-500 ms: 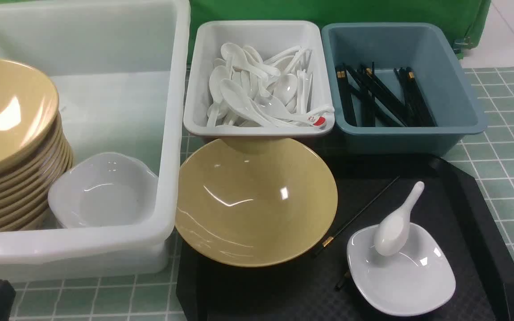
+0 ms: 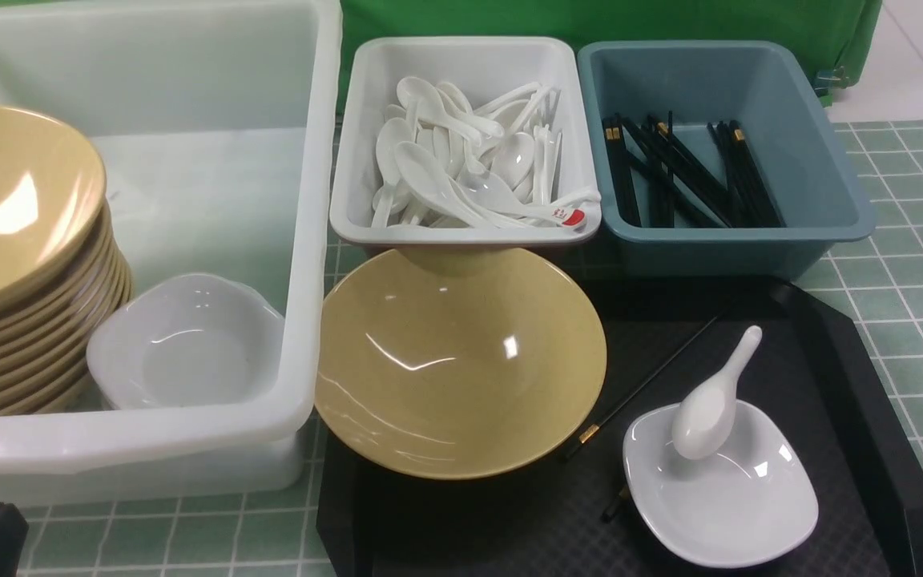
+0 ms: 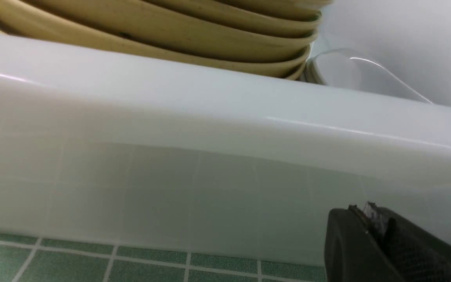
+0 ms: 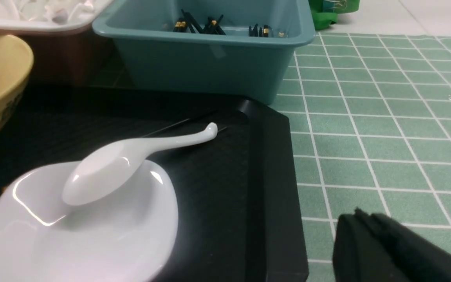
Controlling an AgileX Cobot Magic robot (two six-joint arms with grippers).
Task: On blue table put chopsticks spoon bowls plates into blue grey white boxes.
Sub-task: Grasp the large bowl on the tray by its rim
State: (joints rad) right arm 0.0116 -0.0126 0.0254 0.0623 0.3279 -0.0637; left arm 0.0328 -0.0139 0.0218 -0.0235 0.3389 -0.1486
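The big see-through white plastic tub (image 2: 313, 240) just ahead of the left jaws keeps the stacked tan bowls (image 2: 21, 240) together. Near the right jaws, a small shiny white dish (image 2: 734, 505) holds the white spoon (image 2: 706, 413), not yet sorted. Both jaws are clenched, empty.

Flipped between this and half a second back and honestly can't spot any difference. Checked the spoon (image 2: 708, 405), the plate (image 2: 742, 513) under it, the tan bowl (image 2: 453, 361), the loose chopstick (image 2: 646, 385): zero visible movement anywhere.
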